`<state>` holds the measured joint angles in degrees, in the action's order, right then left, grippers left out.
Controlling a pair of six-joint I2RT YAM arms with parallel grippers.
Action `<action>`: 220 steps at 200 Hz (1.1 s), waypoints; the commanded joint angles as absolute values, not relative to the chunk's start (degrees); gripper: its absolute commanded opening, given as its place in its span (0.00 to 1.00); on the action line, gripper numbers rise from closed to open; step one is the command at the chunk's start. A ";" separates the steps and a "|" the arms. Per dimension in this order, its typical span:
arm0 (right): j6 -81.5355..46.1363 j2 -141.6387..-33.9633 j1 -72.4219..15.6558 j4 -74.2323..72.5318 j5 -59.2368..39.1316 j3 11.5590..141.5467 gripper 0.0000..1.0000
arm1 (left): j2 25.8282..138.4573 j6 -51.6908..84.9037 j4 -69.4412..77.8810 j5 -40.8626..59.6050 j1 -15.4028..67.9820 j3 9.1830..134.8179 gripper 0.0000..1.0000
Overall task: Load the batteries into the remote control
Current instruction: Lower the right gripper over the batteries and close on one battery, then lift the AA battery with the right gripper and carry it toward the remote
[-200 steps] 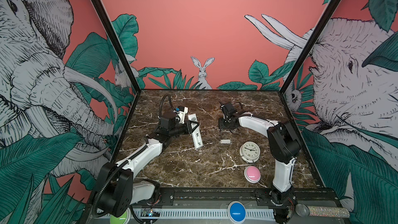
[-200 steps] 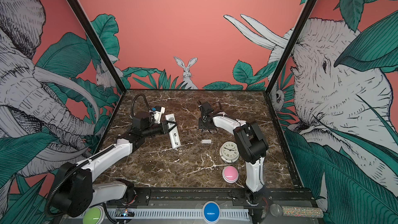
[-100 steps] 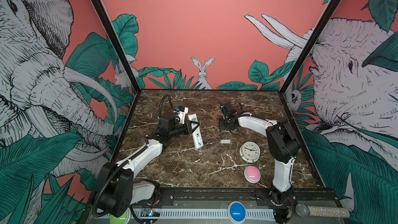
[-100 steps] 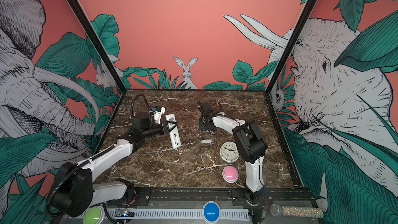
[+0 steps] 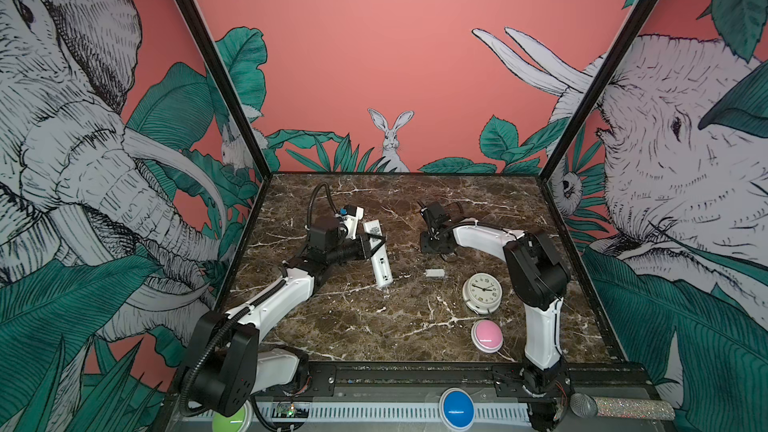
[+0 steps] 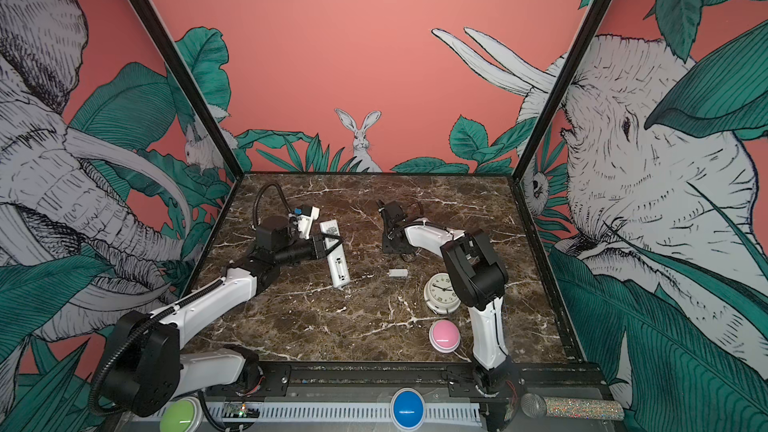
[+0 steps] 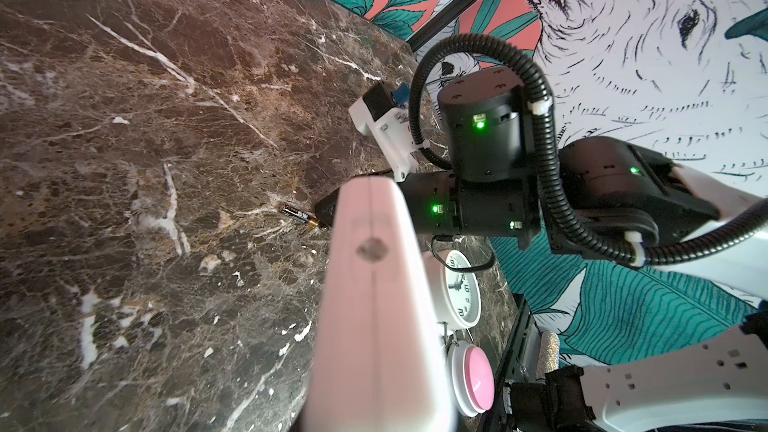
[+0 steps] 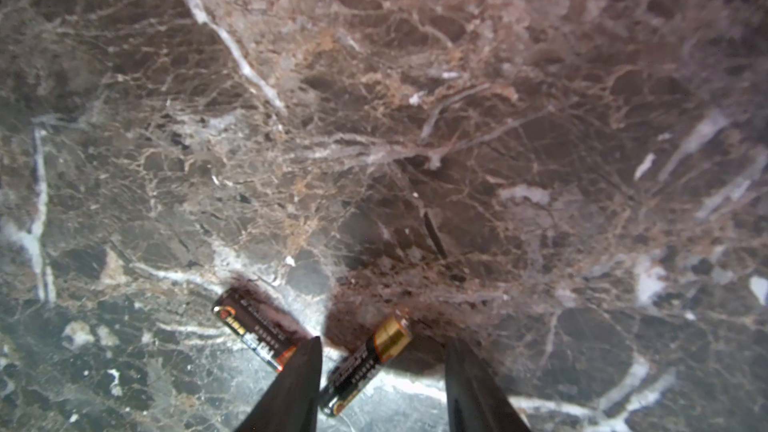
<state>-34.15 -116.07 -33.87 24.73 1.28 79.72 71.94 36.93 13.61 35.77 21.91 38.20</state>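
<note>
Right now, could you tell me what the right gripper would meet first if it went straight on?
The right gripper would likely meet the battery lying between its jaws, then the table just beneath.

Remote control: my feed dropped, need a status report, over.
Left gripper shut on remote control. Right gripper open, jaws straddling one battery. Second battery close beside one finger, outside the jaws.

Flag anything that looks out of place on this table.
The white cover lies detached on the table, apart from the remote control. Two batteries lie loose and skewed: one battery between the right end effector's open jaws, the other battery just outside.
</note>
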 commanded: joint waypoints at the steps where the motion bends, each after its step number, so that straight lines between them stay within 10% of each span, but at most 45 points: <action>1: -34.32 -117.17 -34.54 25.67 2.54 81.21 0.46 | 71.03 36.77 15.04 36.85 21.28 37.79 0.00; 220: -24.51 -112.59 -35.51 25.38 4.36 75.55 0.00 | 70.29 36.55 14.06 36.56 20.83 36.92 0.00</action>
<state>-27.27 -115.18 -34.89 24.18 4.25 77.78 71.94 36.86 13.37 36.03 21.17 37.65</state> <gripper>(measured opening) 0.097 0.211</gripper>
